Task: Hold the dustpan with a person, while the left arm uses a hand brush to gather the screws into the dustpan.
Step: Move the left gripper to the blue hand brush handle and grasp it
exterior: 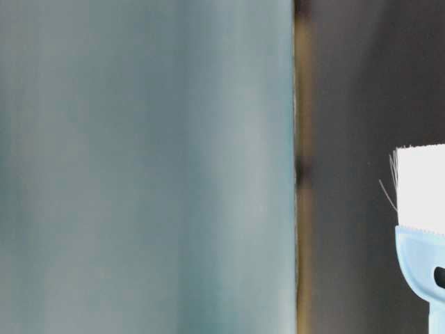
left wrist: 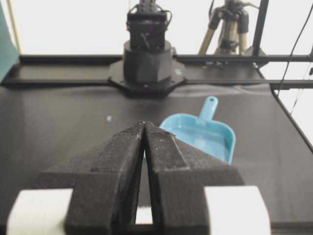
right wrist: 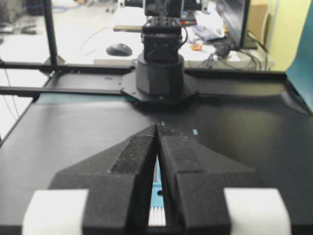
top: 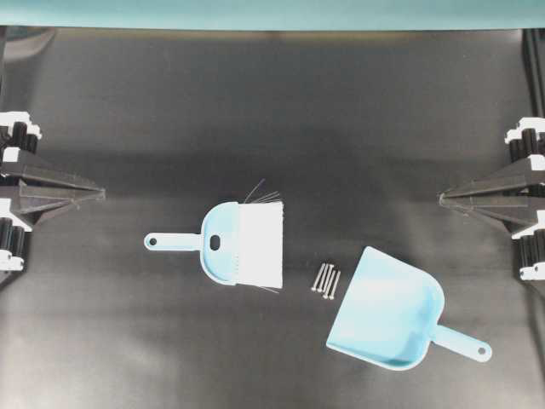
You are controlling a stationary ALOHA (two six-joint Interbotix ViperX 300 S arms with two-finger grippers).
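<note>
- The black table [top: 255, 111] lies under everything.
- The dustpan [top: 387, 311] sits right of centre, mouth toward the screws.
- The hand brush [top: 243, 243] lies flat at centre, bristles rightward.
- My left gripper [top: 102, 194] and right gripper [top: 441, 199] are clenched, empty, at opposite edges.
- The screws [top: 325, 279] cluster between brush and dustpan.

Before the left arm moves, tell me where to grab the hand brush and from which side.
Probably best to take the hand brush by its thin handle, coming straight down from above. It lies flat on the table, handle pointing toward the left gripper and bristles toward the screws. The handle is narrow enough for the jaws, and nothing lies near it.
</note>
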